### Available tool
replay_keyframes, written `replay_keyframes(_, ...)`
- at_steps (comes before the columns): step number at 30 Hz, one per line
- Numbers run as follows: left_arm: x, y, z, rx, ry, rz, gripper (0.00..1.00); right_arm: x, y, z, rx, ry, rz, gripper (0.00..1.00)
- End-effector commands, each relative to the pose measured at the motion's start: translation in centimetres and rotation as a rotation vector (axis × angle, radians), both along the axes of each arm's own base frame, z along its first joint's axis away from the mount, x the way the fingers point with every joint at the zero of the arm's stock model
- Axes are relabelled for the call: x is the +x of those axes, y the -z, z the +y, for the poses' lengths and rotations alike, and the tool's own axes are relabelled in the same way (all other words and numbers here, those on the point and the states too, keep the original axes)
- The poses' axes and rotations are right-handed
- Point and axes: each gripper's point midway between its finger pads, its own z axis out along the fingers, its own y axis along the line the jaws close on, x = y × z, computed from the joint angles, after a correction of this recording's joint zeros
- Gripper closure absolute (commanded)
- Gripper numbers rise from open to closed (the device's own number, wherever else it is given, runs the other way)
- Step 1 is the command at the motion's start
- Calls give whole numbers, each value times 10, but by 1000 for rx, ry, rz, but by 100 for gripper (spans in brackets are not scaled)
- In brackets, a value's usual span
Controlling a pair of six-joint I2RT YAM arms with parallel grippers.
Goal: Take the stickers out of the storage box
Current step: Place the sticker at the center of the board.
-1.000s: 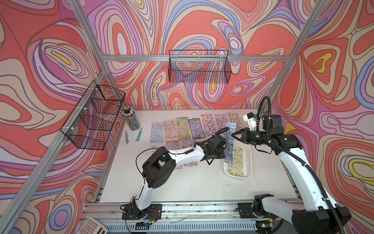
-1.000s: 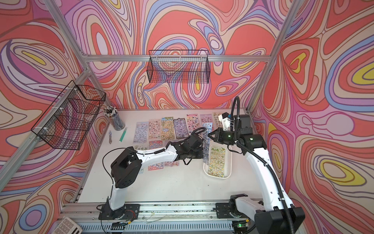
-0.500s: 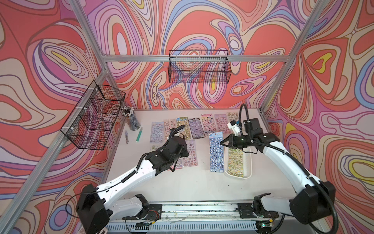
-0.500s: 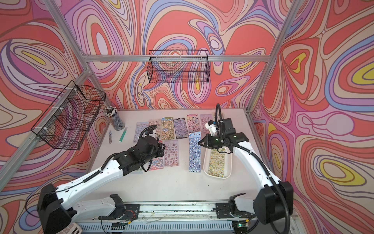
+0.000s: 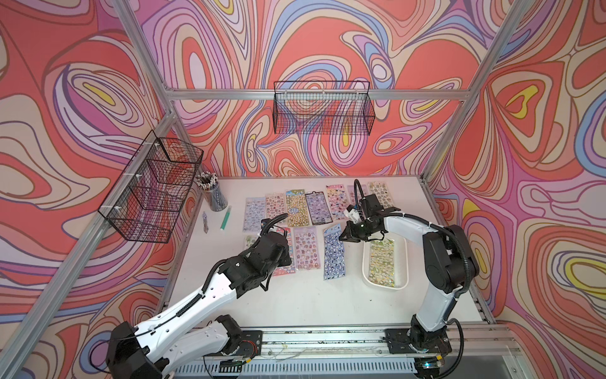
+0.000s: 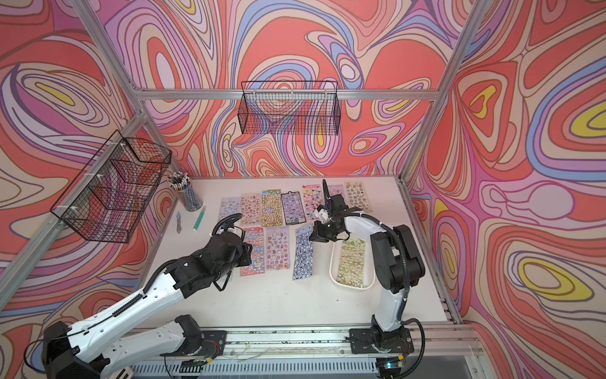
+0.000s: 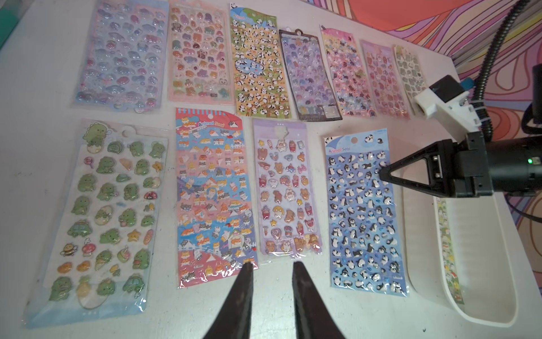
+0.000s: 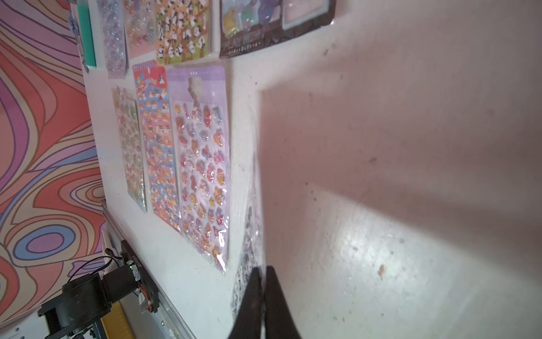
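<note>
Clearing the storage box (image 5: pixel 401 262) looks nearly done: most of the stickers (image 5: pixel 296 208) lie face up in two rows on the table (image 5: pixel 295 305) beside it, while one yellow-green sheet (image 5: pixel 382 259) lies flat on the box floor. The right gripper (image 5: pixel 341 237), jaws pressed together, has its tip at the box-side edge of the blue penguin sheet (image 5: pixel 333 254), just beside the box; whether it pinches the film cannot be told. The left gripper (image 7: pixel 272 265), farther from the box, hovers with jaws a little apart and empty. The last sheet looks light, thin and floppy. Its glossy wrapper is likely slippery and sits tight against the floor. A short end, where the film could be worked up against the box wall, seems the best place to pinch.
</note>
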Motion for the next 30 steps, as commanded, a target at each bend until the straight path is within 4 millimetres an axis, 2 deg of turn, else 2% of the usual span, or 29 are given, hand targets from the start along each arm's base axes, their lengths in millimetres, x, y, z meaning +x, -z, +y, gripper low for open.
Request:
replay_keyframes(1, -1, 8, 2, 13, -3, 24, 73, 13, 5, 2, -28, -24, -47, 100)
replay_keyframes(4, 0, 10, -3, 10, 11, 35, 73, 18, 13, -1, -63, -36, -42, 97)
replay_keyframes(8, 3, 13, -14, 3, 38, 52, 74, 23, 14, -4, -88, -26, -60, 72)
replay_keyframes(11, 6, 14, -28, -11, 80, 66, 73, 30, -4, -6, -90, -6, -109, 57)
replay_keyframes(14, 10, 12, -53, -13, 134, 58, 67, 36, -35, -14, -133, 24, -166, 48)
replay_keyframes(17, 14, 12, -92, -13, 209, 50, 61, 35, -78, -36, -222, 101, -243, 41)
replay_keyframes(19, 20, 17, -123, -51, 261, 69, 56, 28, -104, -60, -298, 179, -284, 38)
replay_keyframes(21, 27, 21, -153, -88, 305, 77, 52, 16, -112, -93, -382, 273, -262, 38)
replay_keyframes(25, 33, 35, -213, -132, 408, 124, 49, -26, -99, -161, -540, 395, -165, 37)
replay_keyframes(27, 34, 44, -237, -149, 448, 151, 47, -46, -90, -175, -594, 421, -142, 37)
replay_keyframes(30, 32, 56, -266, -171, 491, 182, 45, -66, -76, -183, -615, 460, -116, 36)
